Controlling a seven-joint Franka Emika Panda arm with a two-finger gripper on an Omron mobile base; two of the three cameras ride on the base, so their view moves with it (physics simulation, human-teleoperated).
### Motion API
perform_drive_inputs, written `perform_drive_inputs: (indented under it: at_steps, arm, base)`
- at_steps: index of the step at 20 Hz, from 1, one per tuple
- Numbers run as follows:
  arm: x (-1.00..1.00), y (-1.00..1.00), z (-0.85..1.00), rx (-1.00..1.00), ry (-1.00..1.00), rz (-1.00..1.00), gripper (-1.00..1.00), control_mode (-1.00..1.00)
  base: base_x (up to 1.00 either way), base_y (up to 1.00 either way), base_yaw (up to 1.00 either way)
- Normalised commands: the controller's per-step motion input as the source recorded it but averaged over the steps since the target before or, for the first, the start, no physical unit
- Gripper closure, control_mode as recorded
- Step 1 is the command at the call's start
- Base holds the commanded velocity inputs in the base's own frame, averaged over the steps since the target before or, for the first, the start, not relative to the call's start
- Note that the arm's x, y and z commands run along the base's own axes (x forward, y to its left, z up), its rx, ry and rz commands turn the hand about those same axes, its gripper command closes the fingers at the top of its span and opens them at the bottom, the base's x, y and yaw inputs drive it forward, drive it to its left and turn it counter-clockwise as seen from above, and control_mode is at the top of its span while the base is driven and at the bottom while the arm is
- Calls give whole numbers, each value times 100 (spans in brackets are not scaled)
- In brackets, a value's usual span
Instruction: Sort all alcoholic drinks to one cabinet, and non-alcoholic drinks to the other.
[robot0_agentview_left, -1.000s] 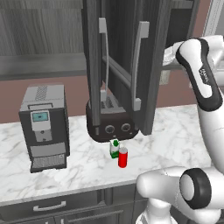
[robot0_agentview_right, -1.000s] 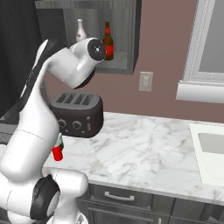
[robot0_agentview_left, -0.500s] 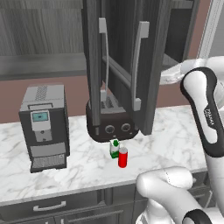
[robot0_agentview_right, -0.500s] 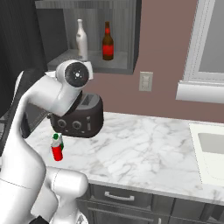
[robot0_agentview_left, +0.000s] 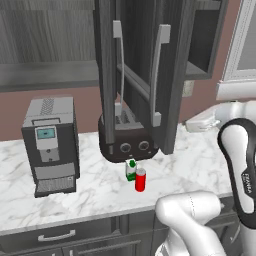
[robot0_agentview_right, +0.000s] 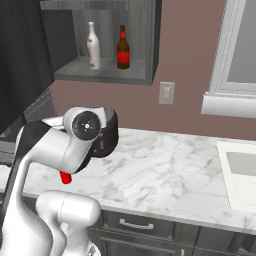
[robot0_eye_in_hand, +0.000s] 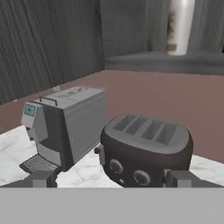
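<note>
So both alcoholic bottles, the tan bottle (robot0_agentview_right: 93, 45) and the beer bottle (robot0_agentview_right: 123, 47), sit on the cabinet shelf (robot0_agentview_right: 102, 72). The red can (robot0_agentview_left: 140, 179) and green-and-white carton (robot0_agentview_left: 131, 170) are touching on the tabletop (robot0_agentview_left: 95, 192) near the toaster (robot0_eye_in_hand: 146, 148). Fingers (robot0_eye_in_hand: 42, 178) are wide and empty. I'd drop onto the can from the front so it doesn't knock the carton.

The robot arm (robot0_agentview_left: 246, 175) carries vertical lettering that looks like "FRANKA".
</note>
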Motion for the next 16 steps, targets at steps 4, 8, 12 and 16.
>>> perform_drive_inputs:
  at_steps: [4, 8, 12, 16]
  arm:
    - [-44, -36, -87, 10, 2, 12, -100, -100]
    - [-16, -29, -84, 4, 0, 29, -100, -100]
    - [-1, -7, -78, 0, 0, 38, -100, -100]
    - [0, 11, -84, 0, 0, 30, -100, -100]
  base:
    - [0, 0, 0]
    - [0, 0, 0]
    - [0, 0, 0]
    - [0, 0, 0]
